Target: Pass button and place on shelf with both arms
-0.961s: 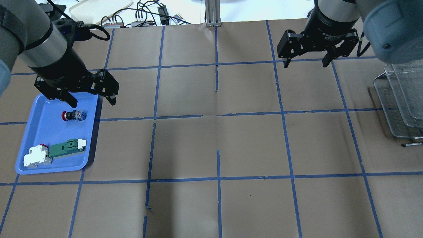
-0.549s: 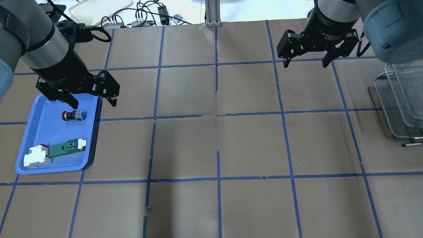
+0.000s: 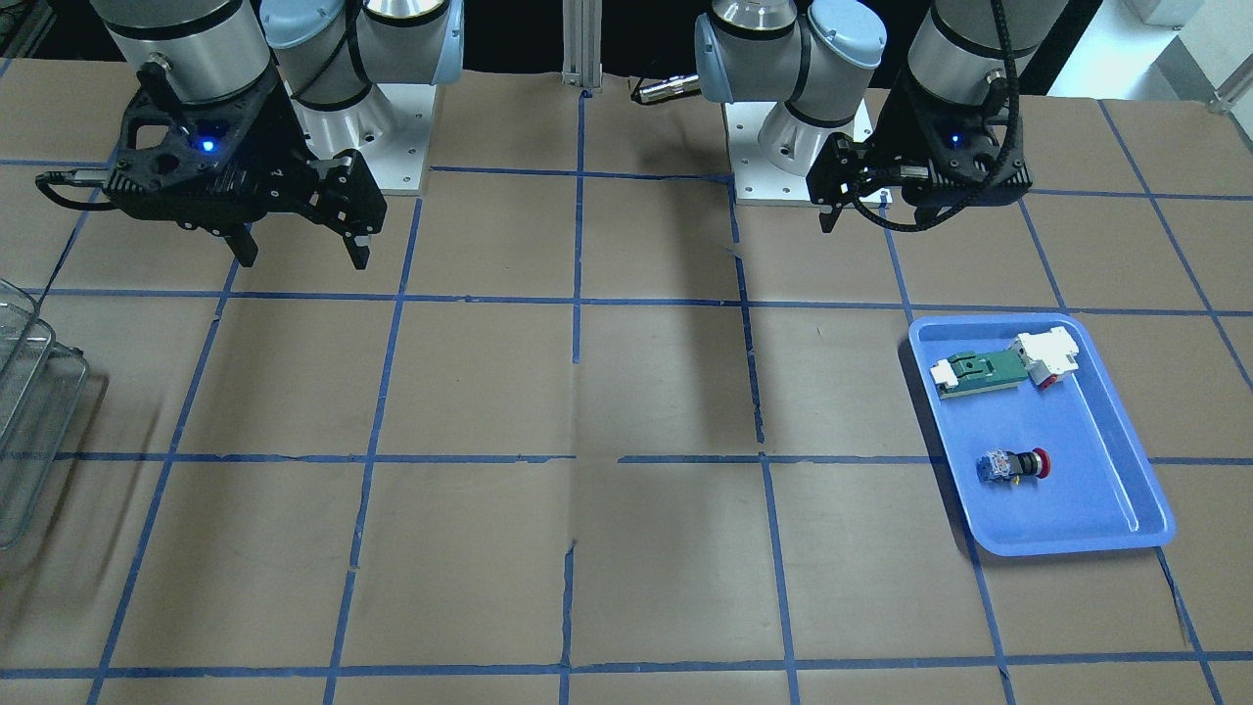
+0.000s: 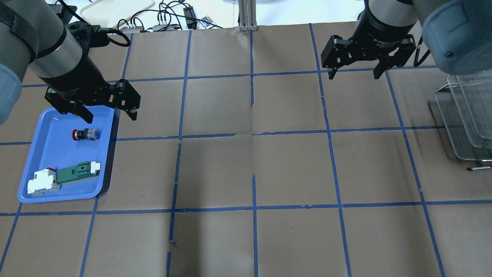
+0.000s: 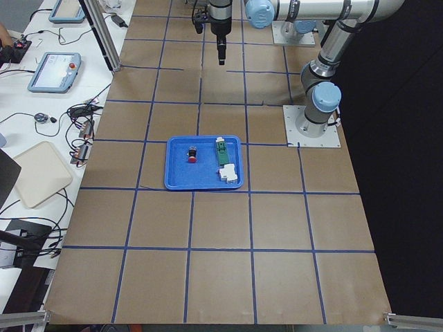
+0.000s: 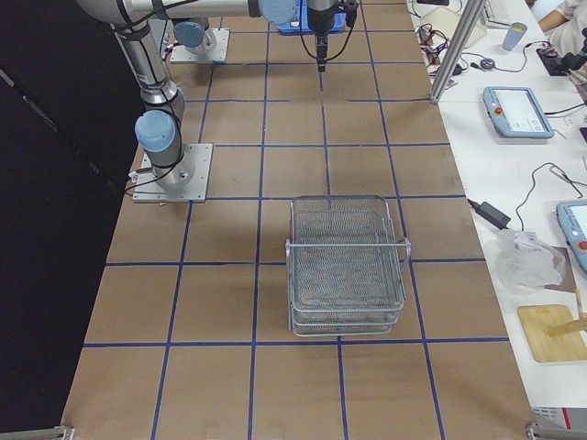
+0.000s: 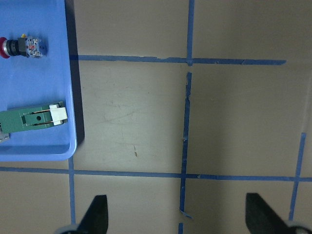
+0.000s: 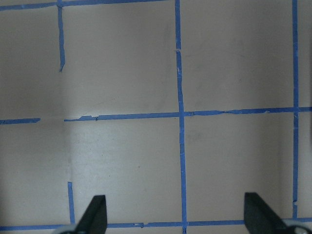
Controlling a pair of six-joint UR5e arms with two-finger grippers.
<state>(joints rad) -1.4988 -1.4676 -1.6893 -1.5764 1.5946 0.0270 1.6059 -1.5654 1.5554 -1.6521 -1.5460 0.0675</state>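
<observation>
- At the left of the overhead view, the small push-button switch with a red mushroom cap lay on its side in the upper half of the shallow blue plastic tray. Its cap pointed toward the frame's left, and it was well apart from the flat green-and-white part below it.
- The left arm's black two-finger gripper hung over the tray's upper right corner, jaws spread wide and empty. The button sat off-centre from it, in the upper left corner of the left wrist view.
- The step in hand looked like the reach for pickup. Done well, it would centre the jaws over the button, then close across the black-and-silver neck. One end should stay exposed for the hand-over.
- The right arm's black gripper waited at upper right, jaws wide apart and empty, near the silver wire-mesh shelf at the right edge.
</observation>
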